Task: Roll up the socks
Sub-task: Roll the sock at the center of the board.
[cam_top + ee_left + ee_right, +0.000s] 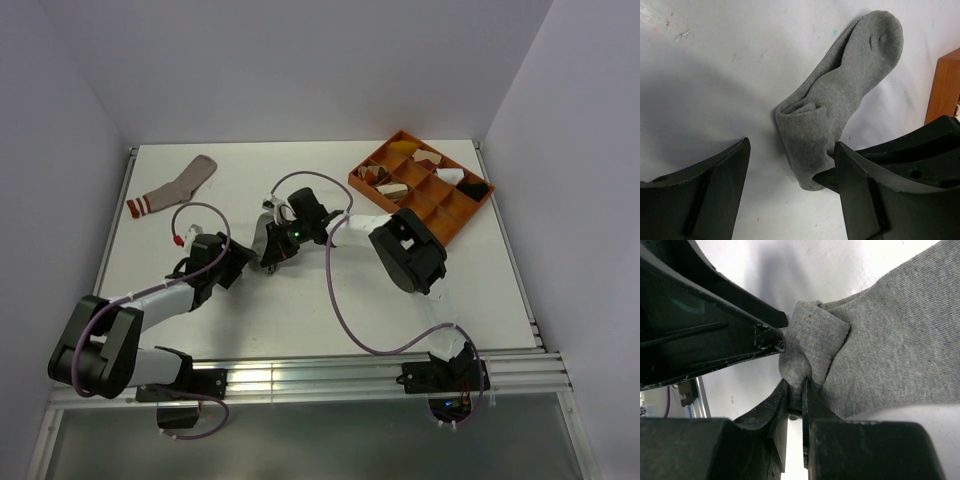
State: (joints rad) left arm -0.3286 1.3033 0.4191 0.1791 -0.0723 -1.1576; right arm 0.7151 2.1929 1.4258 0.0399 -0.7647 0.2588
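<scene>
The grey sock (845,85) lies flat on the white table with its cuff end folded over into a small roll (812,340). My right gripper (795,384) is shut on a fold of that rolled end. My left gripper (792,146) stands open and wide around the same end, one finger (865,185) beside the sock and the other (715,190) well apart from it. In the top view both grippers, left (243,265) and right (272,250), meet at mid-table and hide part of the grey sock. The pinkish-tan sock (176,185), with red and white cuff stripes, lies flat at the far left.
An orange divided tray (455,215) holding small cloth bundles stands at the back right; its corner (944,90) shows in the left wrist view. Purple cables loop over the table near both arms. An aluminium rail runs along the near edge.
</scene>
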